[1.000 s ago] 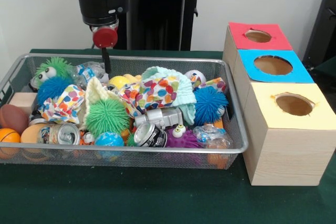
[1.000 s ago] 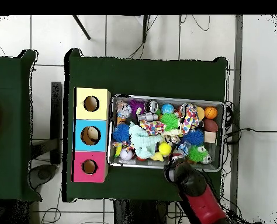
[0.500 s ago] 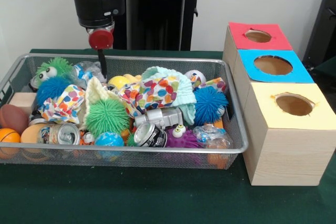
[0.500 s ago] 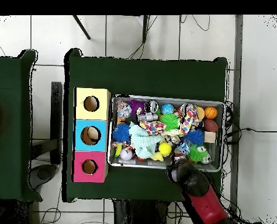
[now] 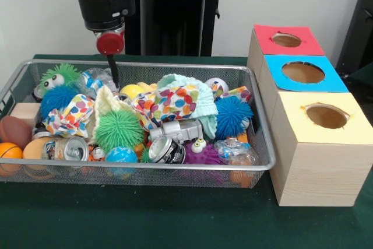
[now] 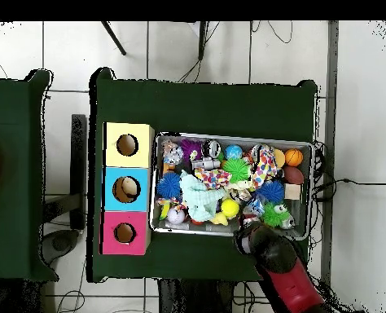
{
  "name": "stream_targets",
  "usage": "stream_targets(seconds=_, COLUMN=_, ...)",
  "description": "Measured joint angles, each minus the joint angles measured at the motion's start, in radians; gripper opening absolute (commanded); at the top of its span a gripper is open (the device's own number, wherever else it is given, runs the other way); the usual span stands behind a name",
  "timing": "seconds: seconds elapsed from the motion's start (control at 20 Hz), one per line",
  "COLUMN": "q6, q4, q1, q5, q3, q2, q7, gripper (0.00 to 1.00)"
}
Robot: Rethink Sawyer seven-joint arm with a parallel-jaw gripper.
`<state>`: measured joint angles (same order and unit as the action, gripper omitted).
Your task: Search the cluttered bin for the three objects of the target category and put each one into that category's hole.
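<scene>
A wire mesh bin (image 5: 175, 168) holds a jumble of toys: a green spiky ball (image 5: 119, 129), a blue spiky ball (image 5: 233, 115), two crushed cans (image 5: 167, 150) (image 5: 70, 148), a polka-dot cloth (image 5: 175, 98) and a yellow ball (image 5: 132, 91). My gripper (image 5: 114, 73) hangs over the bin's back left part, just above a crinkled wrapper and beside a green fuzzy toy with eyes (image 5: 58, 76). I see nothing held in it. In the overhead view the gripper (image 6: 247, 236) sits at the bin's lower rim (image 6: 233, 137).
Three wooden boxes with round holes stand to the bin's right: red top (image 5: 265, 33), blue top (image 5: 277, 65), yellow top (image 5: 294, 100). An orange ball (image 5: 10, 151), a brown football (image 5: 14, 129) and a wooden block (image 5: 26, 112) fill the bin's left end.
The arm has shifted a little to the left in the front view. The bin's contents have not moved.
</scene>
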<state>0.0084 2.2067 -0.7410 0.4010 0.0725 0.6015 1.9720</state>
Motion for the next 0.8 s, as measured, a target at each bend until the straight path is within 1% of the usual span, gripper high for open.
stream_targets(seconds=0.3, q6=0.041, q4=-0.013, q1=0.0, q5=-0.004, q3=-0.003, q2=0.003, q7=0.0, gripper=1.0)
stream_targets(seconds=0.8, q6=0.065, q4=-0.025, q1=-0.002, q5=-0.01, q3=-0.007, q2=0.003, q7=0.0, gripper=1.0)
